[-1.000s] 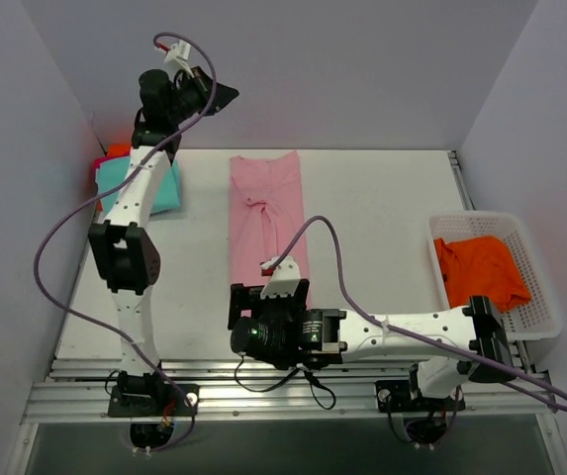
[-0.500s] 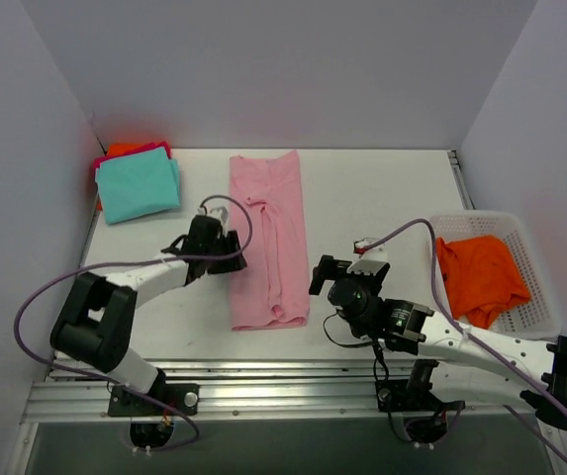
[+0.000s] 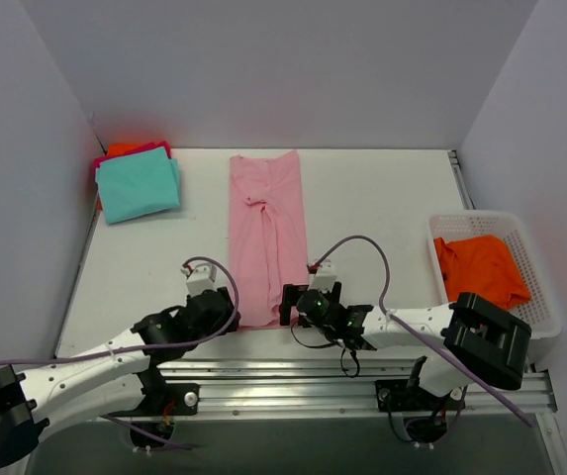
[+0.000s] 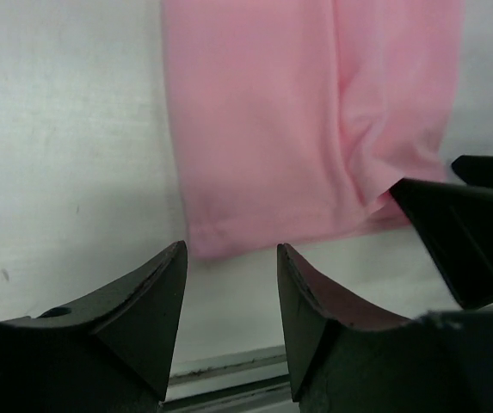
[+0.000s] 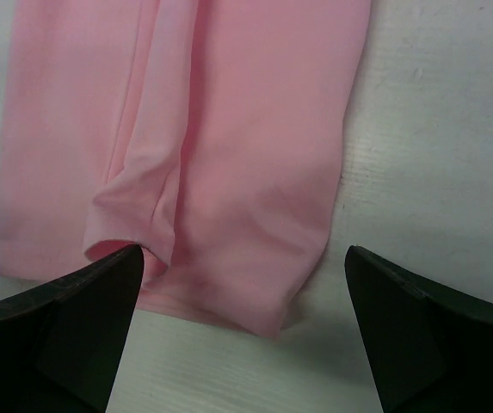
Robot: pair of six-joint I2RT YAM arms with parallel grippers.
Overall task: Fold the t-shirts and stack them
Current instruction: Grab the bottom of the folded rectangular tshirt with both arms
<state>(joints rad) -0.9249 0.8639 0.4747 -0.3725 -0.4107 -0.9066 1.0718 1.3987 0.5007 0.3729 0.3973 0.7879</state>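
A pale pink t-shirt [image 3: 266, 233] lies folded into a long strip down the middle of the table. My left gripper [image 3: 229, 307] is open just before its near left corner [image 4: 220, 245]. My right gripper [image 3: 293, 302] is open wide at its near right corner [image 5: 263, 310], one finger on each side of the hem. Both grippers are empty. A folded teal t-shirt [image 3: 138, 188] lies on magenta and orange ones at the back left. A bright orange t-shirt [image 3: 479, 269] lies in the basket.
A white mesh basket [image 3: 540, 287] stands at the right edge. The table's near edge and metal rail [image 3: 283, 371] run just on the near side of both grippers. The right gripper's finger [image 4: 461, 224] shows in the left wrist view.
Both arms have come down to the near end of the pink shirt. The left gripper moved from the shirt's left side to its near left corner. The right gripper moved left to the near right corner.
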